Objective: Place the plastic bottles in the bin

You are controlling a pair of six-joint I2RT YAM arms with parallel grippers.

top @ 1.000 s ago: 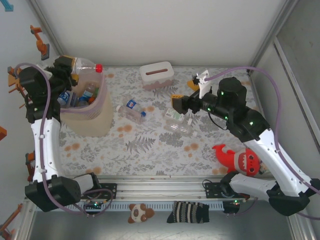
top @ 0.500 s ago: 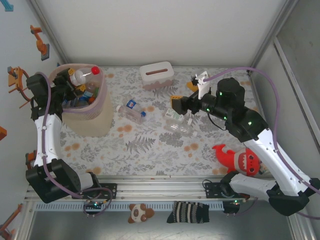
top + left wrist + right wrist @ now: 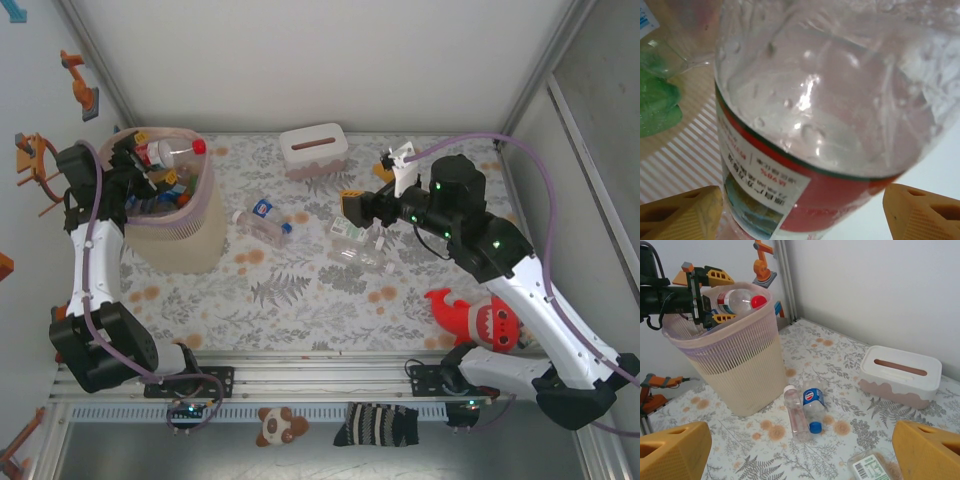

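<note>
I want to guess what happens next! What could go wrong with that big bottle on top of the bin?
The large clear plastic bottle with the red cap lies across the top of the tall pinkish latticed plastic bin, its cap at the rim. The left pincer is open around it, so it might roll out. The bin also looks nearly full, so the small clear plastic bottles on the table may not fit.

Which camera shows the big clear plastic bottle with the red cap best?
The right wrist view: the big clear plastic bottle with the red cap lies sideways high in the pinkish latticed bin, cap showing. The top external view shows the bottle small, from above. The left wrist view is very close: crinkled body and red label.
</note>
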